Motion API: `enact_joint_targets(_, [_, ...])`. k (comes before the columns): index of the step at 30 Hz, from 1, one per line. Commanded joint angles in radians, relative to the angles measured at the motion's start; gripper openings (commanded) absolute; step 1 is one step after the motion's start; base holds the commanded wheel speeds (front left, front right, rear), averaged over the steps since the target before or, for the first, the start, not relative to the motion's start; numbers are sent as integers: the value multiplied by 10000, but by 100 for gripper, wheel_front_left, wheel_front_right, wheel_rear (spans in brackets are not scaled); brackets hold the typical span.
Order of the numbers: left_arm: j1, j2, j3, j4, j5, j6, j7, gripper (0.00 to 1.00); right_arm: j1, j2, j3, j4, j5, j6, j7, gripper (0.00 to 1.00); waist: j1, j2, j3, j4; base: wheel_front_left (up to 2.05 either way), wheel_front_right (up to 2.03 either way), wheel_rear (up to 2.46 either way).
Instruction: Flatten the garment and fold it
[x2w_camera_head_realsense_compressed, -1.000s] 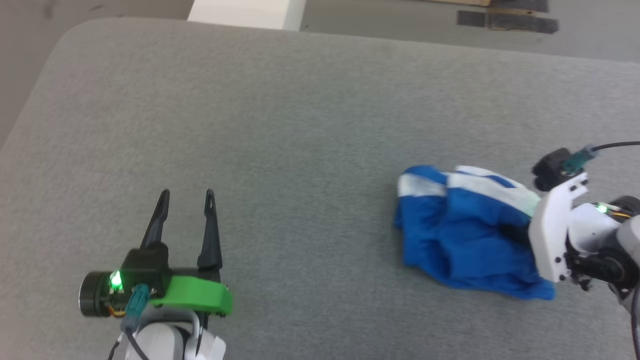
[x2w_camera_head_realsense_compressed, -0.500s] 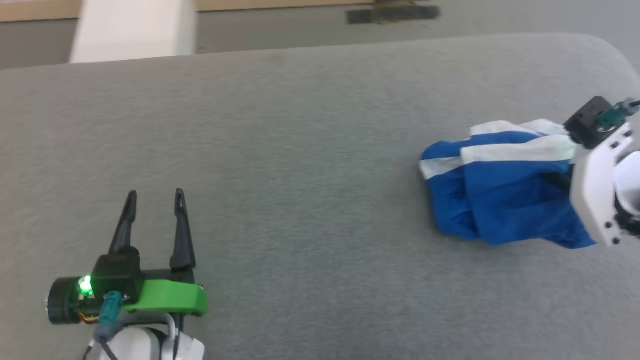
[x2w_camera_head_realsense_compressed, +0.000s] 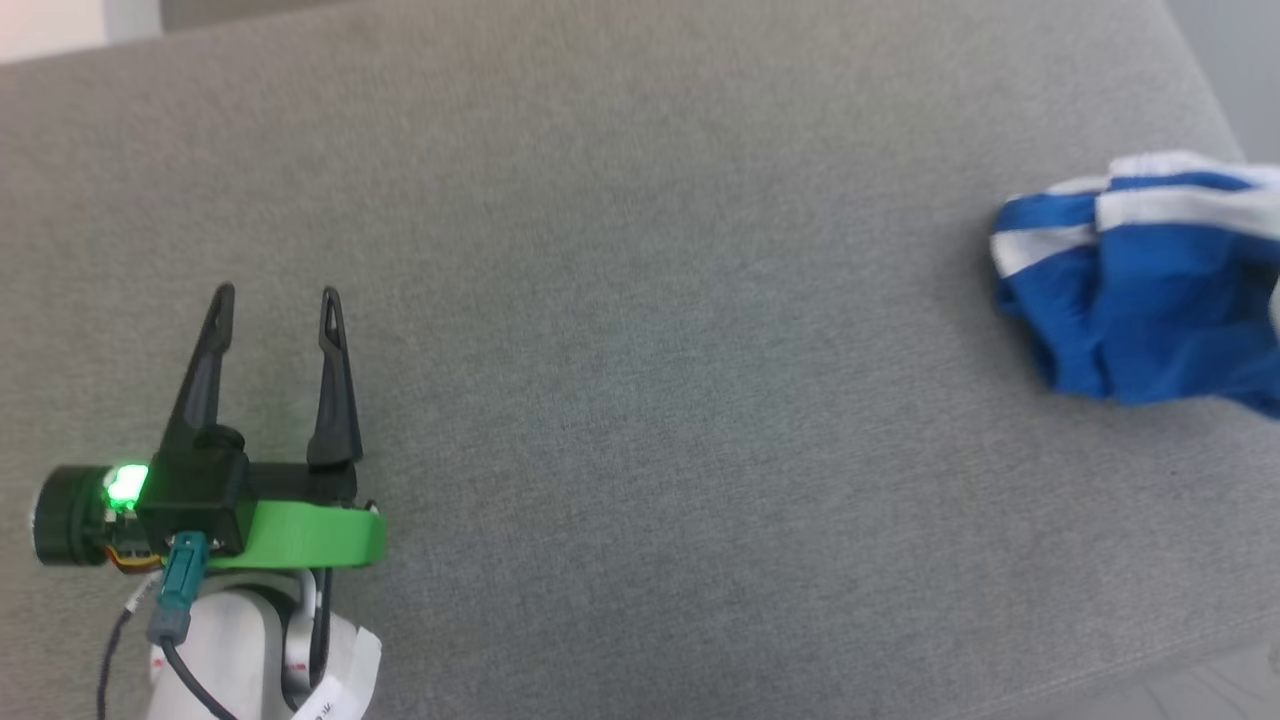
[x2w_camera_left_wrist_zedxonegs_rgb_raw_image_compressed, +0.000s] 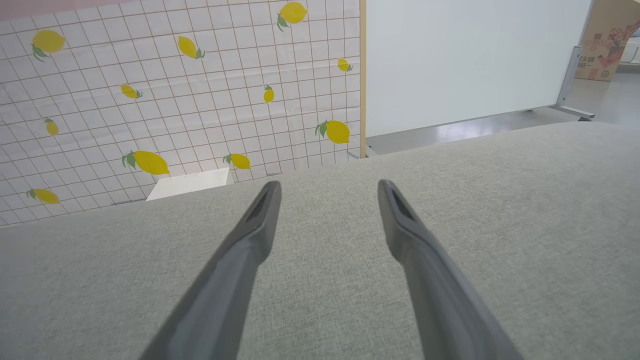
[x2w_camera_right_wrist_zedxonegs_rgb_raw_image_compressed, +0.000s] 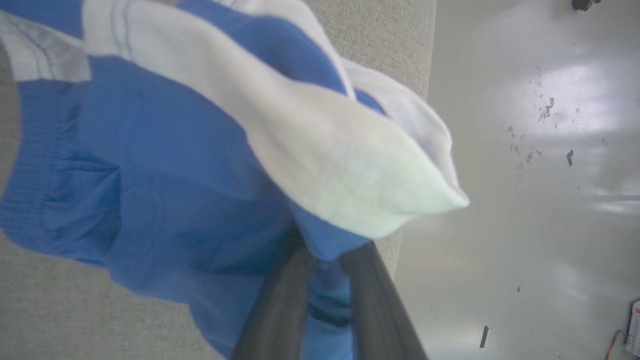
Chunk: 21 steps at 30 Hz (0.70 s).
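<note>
At the right edge, half-hidden garment (x2w_camera_head_realsense_compressed: 1130, 300)

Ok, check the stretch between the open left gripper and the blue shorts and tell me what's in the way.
Nothing visible is. Only bare grey surface lies between the left gripper and the shorts, which sit bunched near that surface's right end. The right gripper is shut on their fabric.

My left gripper (x2w_camera_head_realsense_compressed: 276, 293) sits at the lower left of the head view. Its two dark fingers (x2w_camera_head_realsense_compressed: 335, 400) are spread wide and point up that view, with nothing between them. A green light (x2w_camera_head_realsense_compressed: 125, 487) glows at its base. My right gripper (x2w_camera_right_wrist_zedxonegs_rgb_raw_image_compressed: 327, 260) has its fingers almost together, pinching a fold of the garment (x2w_camera_right_wrist_zedxonegs_rgb_raw_image_compressed: 150, 200).
</note>
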<state>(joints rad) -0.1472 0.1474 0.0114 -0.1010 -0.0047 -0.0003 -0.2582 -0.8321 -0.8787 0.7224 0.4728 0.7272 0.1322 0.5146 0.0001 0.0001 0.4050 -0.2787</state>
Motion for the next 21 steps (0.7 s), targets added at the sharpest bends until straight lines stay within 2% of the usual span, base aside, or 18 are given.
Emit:
enact_joint_targets(1, [-199,154,-16,-87,181,-57,-36,100,-336,191,-214,408,-116,-15,-182,0,-1,-1,1035,-27,0,0,0])
enact_joint_targets(9, [-895,287,-291,-430,236,-105,-36,100,-1287,328,-1394,3221,-1117,-15,-722,0,-1,-1,2003,817,0,0,0])
enact_joint_targets(16, [-999,220,-354,-493,138,46,-36,100,-1459,983,-1981,4320,-1230,-15,-1461,0,-1,-1,2121,1090,0,0,0])
enact_joint_targets(17, [-992,202,-368,-457,118,68,-36,100,-1491,1048,-2056,4473,-1319,-15,-1678,55,-1,-1,2059,1112,0,0,0])
enact_joint_targets(18, [-991,179,-377,-428,98,89,-36,100,-1524,1080,-2121,4606,-1419,-15,-1881,100,-1,-1,1981,1136,0,0,0])
enact_joint_targets(21, [-957,90,-388,-342,18,171,-36,100,-1636,1065,-2214,5026,-1944,-15,-2573,100,-1,-1,1554,1209,0,0,0])
